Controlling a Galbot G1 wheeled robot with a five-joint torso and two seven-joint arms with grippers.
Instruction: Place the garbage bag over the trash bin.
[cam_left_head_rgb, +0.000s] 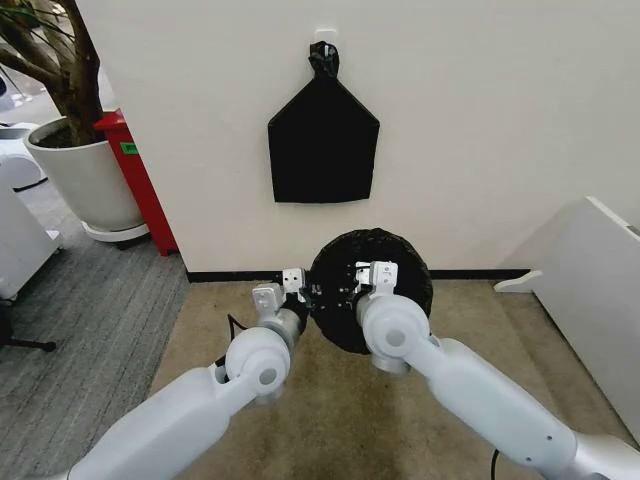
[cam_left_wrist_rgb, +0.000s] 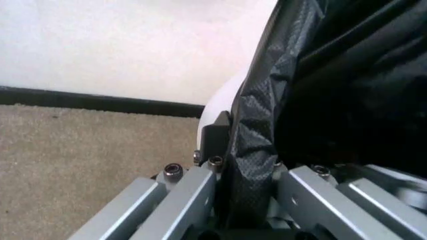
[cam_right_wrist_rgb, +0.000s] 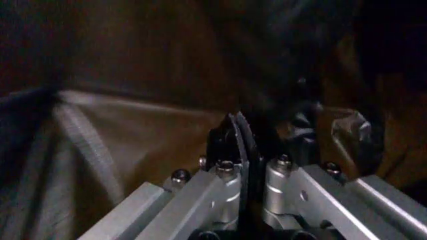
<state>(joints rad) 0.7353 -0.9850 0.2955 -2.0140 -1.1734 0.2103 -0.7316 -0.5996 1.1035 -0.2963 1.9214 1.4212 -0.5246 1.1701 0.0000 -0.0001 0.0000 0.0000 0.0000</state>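
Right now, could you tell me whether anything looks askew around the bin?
Nothing stands out: the crinkly black plastic garbage bag covers the round trash bin's mouth, with the left gripper pinching it and the right gripper shut, empty, inside it.

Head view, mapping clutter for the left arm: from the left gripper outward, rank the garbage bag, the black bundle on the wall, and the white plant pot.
1. The garbage bag: pinched in the left gripper, beside it to the right.
2. The black bundle: hanging on the wall above.
3. The plant pot: far left, beside the red cabinet.
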